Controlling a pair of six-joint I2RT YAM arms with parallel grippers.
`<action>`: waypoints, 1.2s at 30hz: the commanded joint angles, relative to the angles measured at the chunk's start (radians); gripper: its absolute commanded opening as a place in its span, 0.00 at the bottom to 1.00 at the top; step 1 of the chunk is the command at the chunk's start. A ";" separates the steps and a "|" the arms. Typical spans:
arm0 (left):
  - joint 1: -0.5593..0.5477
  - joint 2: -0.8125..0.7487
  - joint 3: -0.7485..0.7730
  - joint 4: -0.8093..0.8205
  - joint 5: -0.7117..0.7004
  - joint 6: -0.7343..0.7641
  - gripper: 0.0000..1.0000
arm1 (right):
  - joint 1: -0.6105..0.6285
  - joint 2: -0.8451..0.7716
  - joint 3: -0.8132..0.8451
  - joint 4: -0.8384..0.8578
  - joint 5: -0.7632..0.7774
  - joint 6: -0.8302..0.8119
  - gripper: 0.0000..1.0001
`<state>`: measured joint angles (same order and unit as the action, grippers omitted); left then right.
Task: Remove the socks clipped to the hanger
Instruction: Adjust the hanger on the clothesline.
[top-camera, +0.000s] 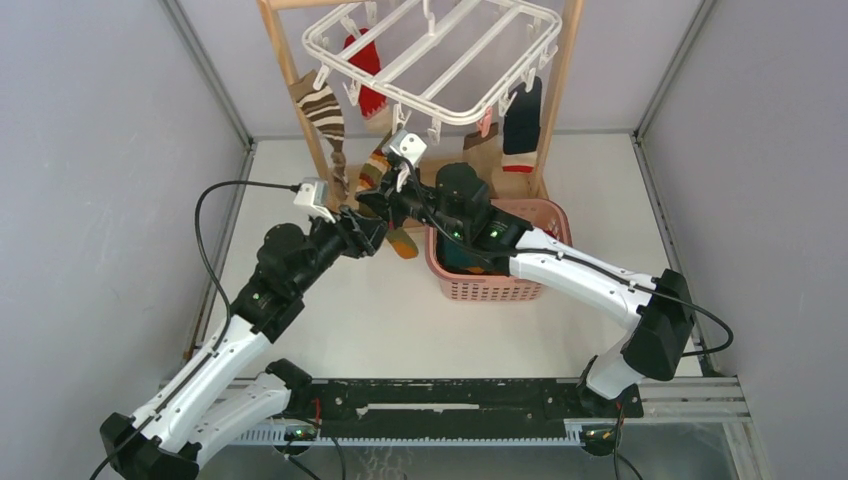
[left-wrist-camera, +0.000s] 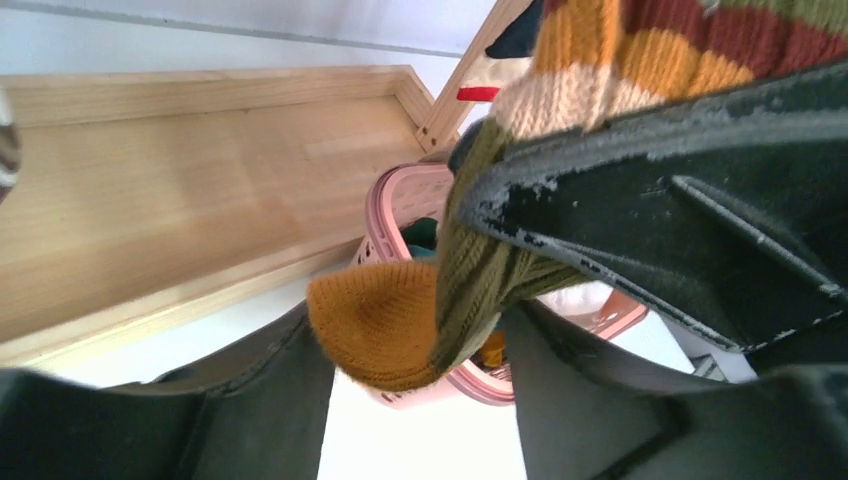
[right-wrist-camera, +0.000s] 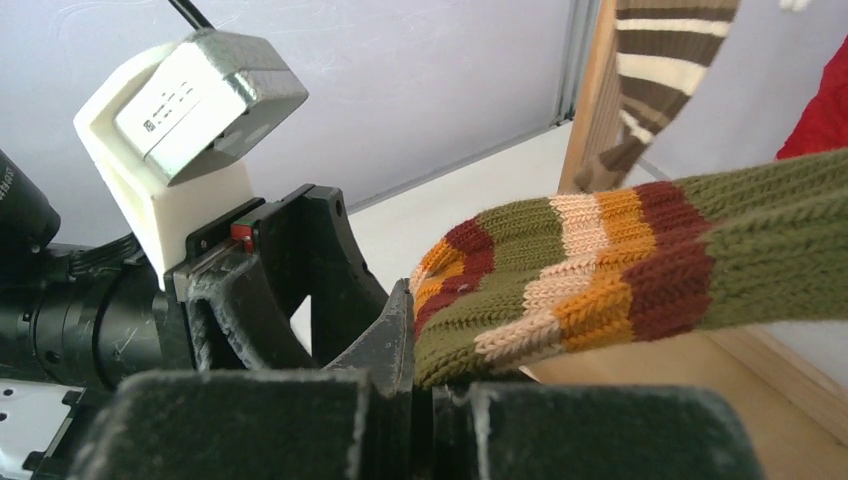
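Overhead view of a white table (top-camera: 400, 320) with two robot arms reaching toward a white plastic hanger (top-camera: 430, 57) hung in a wooden stand (top-camera: 560, 90) at the far side.

One multicoloured striped sock (top-camera: 383, 180), banded in olive, dark red, orange and cream, ran lengthwise from under the hanger's near rim down toward the table, its mustard toe (top-camera: 403, 243) pointing down and toward the arms. Whether a clip held its upper end could not be told. From the right wrist, the sock stretched as a long band from lower left to upper right.

The right gripper (right-wrist-camera: 420, 385) was closed tight on this sock, pinching it partway along. The left gripper (left-wrist-camera: 410, 340) stood open just below, its two fingers apart with the mustard toe hanging between them, not pinched.

Five socks could be counted. Besides the striped one there was one red (top-camera: 368, 68), one brown-and-cream striped (top-camera: 322, 110), one tan (top-camera: 480, 150) and one navy (top-camera: 522, 118), all four hanging long axis downward from the hanger.

One pink slotted basket (top-camera: 500, 290) sat on the table below the hanger's right half, beside the held sock. Teal fabric showed inside; the right arm crossed over it and hid the rest
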<state>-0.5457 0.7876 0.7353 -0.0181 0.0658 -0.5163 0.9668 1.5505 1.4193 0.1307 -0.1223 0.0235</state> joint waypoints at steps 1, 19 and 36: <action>-0.007 -0.002 -0.011 0.110 -0.077 -0.004 0.49 | 0.015 -0.010 0.046 0.011 -0.042 0.034 0.00; -0.006 -0.039 -0.028 0.114 -0.122 -0.008 0.05 | -0.002 -0.039 0.011 -0.033 0.011 0.045 0.52; -0.002 -0.055 0.042 -0.012 -0.175 0.005 0.07 | -0.117 -0.431 -0.341 -0.060 0.026 0.052 0.98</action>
<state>-0.5495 0.7570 0.7216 0.0036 -0.0837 -0.5236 0.9127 1.2343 1.1347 0.0486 -0.0811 0.0559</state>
